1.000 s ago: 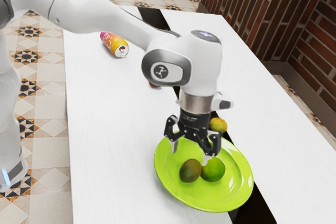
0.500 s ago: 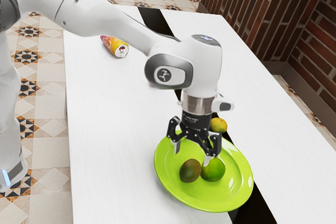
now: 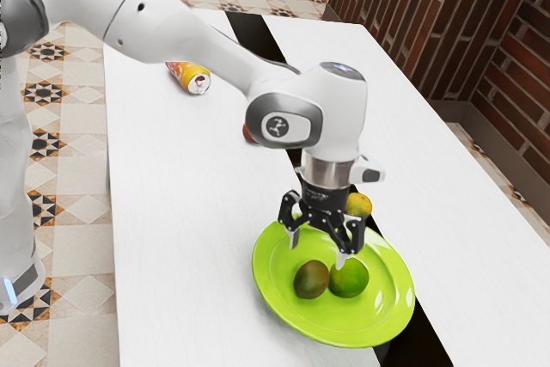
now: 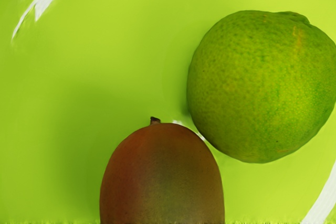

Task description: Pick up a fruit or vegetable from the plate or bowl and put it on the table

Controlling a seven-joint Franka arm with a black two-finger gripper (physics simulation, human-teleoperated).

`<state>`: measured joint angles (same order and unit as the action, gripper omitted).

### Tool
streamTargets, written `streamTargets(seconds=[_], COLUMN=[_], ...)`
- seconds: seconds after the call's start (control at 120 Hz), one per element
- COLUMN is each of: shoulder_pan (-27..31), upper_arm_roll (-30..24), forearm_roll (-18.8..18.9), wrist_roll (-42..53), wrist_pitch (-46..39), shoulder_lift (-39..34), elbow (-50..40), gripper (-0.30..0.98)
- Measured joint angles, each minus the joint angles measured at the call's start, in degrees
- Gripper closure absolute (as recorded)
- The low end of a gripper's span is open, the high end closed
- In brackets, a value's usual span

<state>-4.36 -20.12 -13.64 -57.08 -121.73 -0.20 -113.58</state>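
Observation:
Over the lime-green plate [image 3: 387,328] my gripper [image 3: 318,253] points downward, its two fingers spread wide with nothing between them. On the plate lie a brownish-green mango [image 3: 311,280] and a green citrus fruit [image 3: 350,279], side by side. One fingertip stands just above and partly in front of the citrus fruit. In the wrist view the mango [image 4: 163,177], stem showing, lies close to the citrus fruit [image 4: 262,87] on the green plate [image 4: 94,66].
A yellow-orange fruit [image 3: 358,205] is on the table [image 3: 189,212] just beyond the plate, partly behind the gripper. Farther back lie a yellow-and-pink can [image 3: 189,77] and a small reddish thing [image 3: 249,134], partly hidden by the arm.
My hand has shifted slightly toward the exterior view's right, over the plate. The fruits and the plate have stayed put, and the fingers remain apart.

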Motion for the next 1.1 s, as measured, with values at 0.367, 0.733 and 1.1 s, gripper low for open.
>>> streamTargets(seconds=[0.367, 0.733, 1.1], shoulder_pan=[-1.3, 1.7, -0.2], upper_arm_roll=[0.1, 0.3, 0.2], forearm_roll=[-0.7, -0.6, -0.6], wrist_roll=[1.0, 1.7, 1.9], wrist_pitch=[-1.8, -2.3, -3.1], shoulder_lift=[1.9, 2.4, 3.4], elbow=[-0.2, -0.1, -0.1], gripper=[0.0, 0.0, 0.0])
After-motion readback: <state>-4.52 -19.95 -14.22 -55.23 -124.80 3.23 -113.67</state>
